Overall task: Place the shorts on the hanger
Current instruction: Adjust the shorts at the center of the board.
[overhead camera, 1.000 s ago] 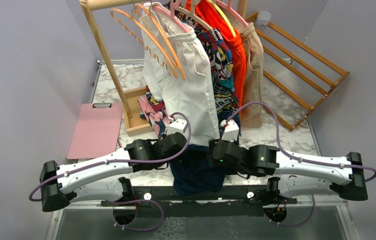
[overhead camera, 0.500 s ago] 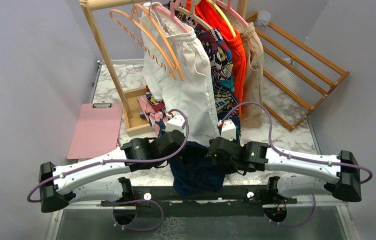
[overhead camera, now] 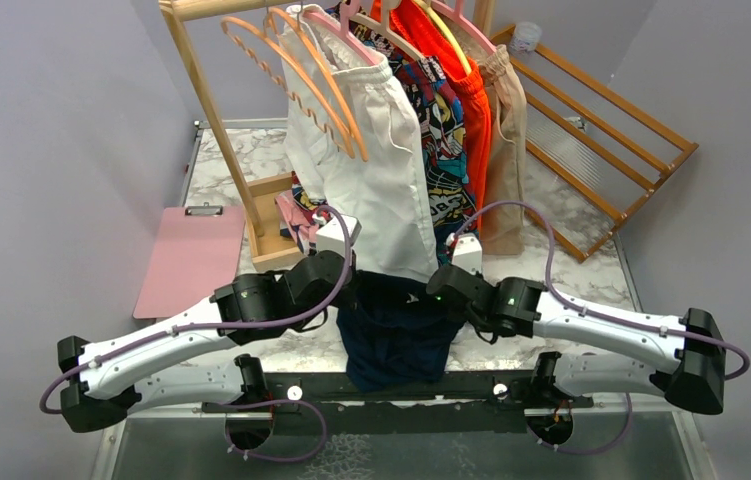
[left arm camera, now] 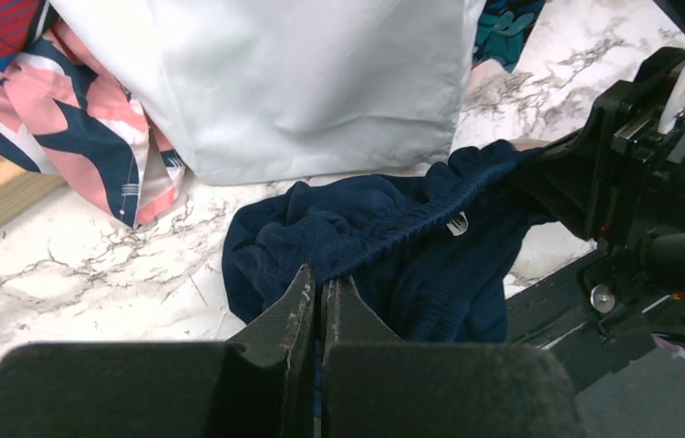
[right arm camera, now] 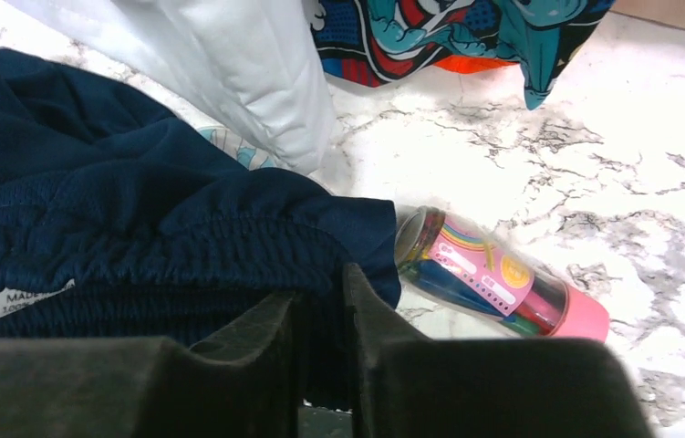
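The navy shorts (overhead camera: 391, 335) hang spread between my two grippers at the near table edge, below the clothes rack. My left gripper (overhead camera: 341, 290) is shut on one bunched end of the shorts (left arm camera: 393, 233), close to its fingertips (left arm camera: 306, 292). My right gripper (overhead camera: 438, 290) has its jaws drawn in on the elastic waistband of the shorts (right arm camera: 138, 210), with dark fabric filling the narrow gap. A white label (right arm camera: 19, 303) shows inside the waistband. Two orange-tan wooden hangers (overhead camera: 301, 78) hang bare on the rack's left part, above and behind the grippers.
White shorts (overhead camera: 366, 170), orange ones (overhead camera: 466, 90) and printed clothes hang on the wooden rack (overhead camera: 213, 110). A pink clipboard (overhead camera: 191, 260) lies at the left. A slatted wooden frame (overhead camera: 601, 135) leans at the right. A tube of markers (right arm camera: 493, 274) lies beside my right gripper.
My right gripper has closed on the waistband. Both arms have moved, the left one up and the right one slightly down, with the shorts still hanging between them.
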Robot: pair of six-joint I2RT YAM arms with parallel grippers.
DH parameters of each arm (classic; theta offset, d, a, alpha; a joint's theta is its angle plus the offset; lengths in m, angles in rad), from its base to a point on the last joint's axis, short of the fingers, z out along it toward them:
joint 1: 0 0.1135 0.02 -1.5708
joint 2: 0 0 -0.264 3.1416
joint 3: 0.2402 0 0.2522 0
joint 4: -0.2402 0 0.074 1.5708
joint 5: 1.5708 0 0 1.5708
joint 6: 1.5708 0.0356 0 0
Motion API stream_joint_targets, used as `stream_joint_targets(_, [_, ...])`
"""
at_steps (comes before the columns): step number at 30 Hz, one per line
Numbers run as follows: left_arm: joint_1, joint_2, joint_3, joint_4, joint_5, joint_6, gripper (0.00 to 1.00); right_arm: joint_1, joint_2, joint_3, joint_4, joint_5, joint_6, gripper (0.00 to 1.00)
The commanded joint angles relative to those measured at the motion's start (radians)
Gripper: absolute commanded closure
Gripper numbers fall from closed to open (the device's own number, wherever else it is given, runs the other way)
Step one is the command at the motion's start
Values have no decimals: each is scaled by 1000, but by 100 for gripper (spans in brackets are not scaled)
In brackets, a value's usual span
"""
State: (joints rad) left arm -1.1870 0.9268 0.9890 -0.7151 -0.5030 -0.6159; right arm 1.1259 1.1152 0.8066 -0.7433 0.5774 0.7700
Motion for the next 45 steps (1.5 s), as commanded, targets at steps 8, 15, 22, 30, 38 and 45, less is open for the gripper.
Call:
stream_joint_targets(8, [-2, -82, 240, -30, -27, 114, 100, -25, -130, 341, -53, 38, -310, 99])
stream_joint_targets(15, [-2, -80, 569, 0, 34, 247, 100, -26, 37, 994, -53, -177, -588, 99])
stream_joint_targets(22, [-1, -221, 315, 28, -24, 151, 100, -26, 15, 698, 17, -140, -499, 99])
stream_joint_targets(30, [-1, -232, -29, 17, -58, -94, 100, -25, 66, 345, 135, -178, -317, 99])
stream_joint_targets(38, [1, -165, -151, 21, -218, -219, 100, -35, 189, 331, 190, -102, -243, 99])
stream_joint_targets(45, [115, -23, -204, 99, -77, -202, 100, -66, 224, 235, 259, -176, -184, 99])
